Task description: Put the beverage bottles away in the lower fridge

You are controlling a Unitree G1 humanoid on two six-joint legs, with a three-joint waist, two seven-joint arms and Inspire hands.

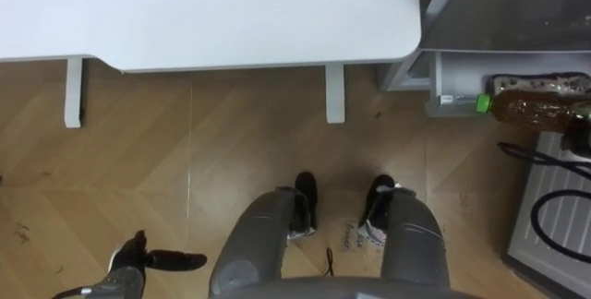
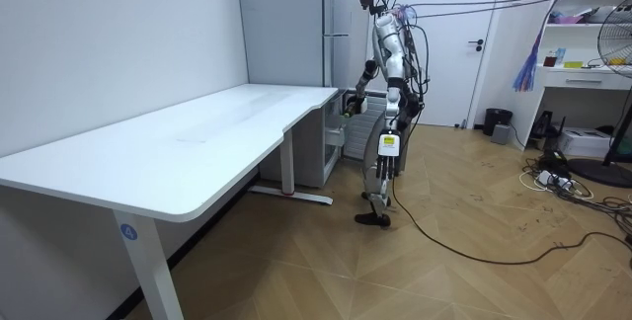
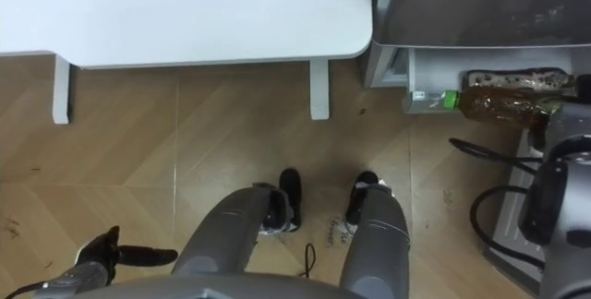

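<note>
A clear bottle of brown drink [image 1: 531, 108] with a green cap lies sideways in my right hand [image 1: 582, 135] at the right edge of the eye views. The cap points left, toward the base of the grey fridge [image 1: 503, 8]. My right hand [image 3: 561, 119] is shut round the bottle's [image 3: 499, 103] far end. My left hand [image 1: 138, 260] hangs low at the lower left over the floor, fingers straight and empty. In the room view I stand at the table's far end, facing the tall grey fridge [image 2: 286, 24], with the bottle [image 2: 347, 108] held at waist height.
A white table [image 1: 212, 13] spans the top of the eye views, its legs [image 1: 334, 91] standing on the wooden floor. A pale ridged panel [image 1: 554, 221] lies low on the right. In the room view a fan, shelves and cables sit at the right.
</note>
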